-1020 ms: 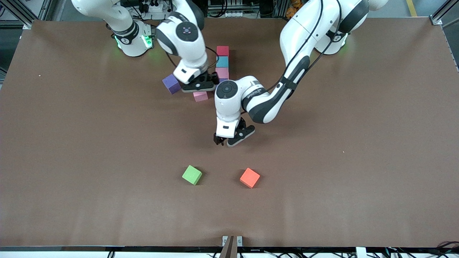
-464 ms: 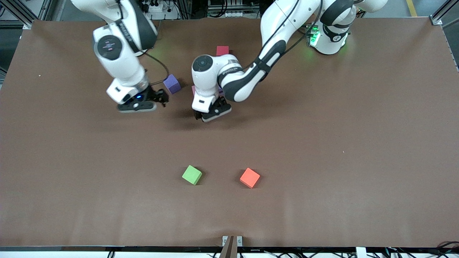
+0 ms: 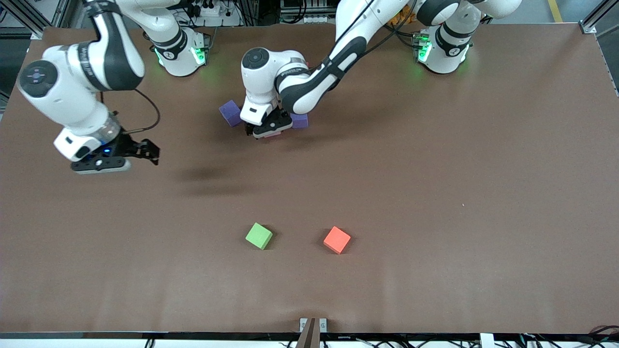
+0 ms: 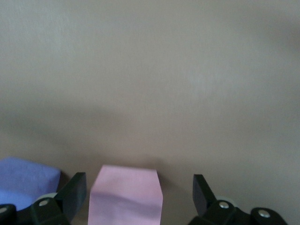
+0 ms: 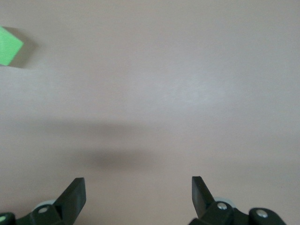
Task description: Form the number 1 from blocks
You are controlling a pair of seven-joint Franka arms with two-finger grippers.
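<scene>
Left gripper (image 3: 267,126) spread wide, grasping nothing, low over a pink block (image 4: 125,195) beside two purple blocks (image 3: 230,113) toward the table's (image 3: 435,193) robot-side edge. Right gripper (image 3: 126,153) likewise released, empty, over bare surface. Green block (image 3: 259,236) and orange block (image 3: 337,240) nearer the front edge.

Two purple blocks (image 3: 231,113), one pink block (image 4: 125,196), one green block (image 3: 258,236), one orange block (image 3: 337,239)

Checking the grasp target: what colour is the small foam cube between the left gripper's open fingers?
Pink foam cube; the left wrist view shows it best.
</scene>
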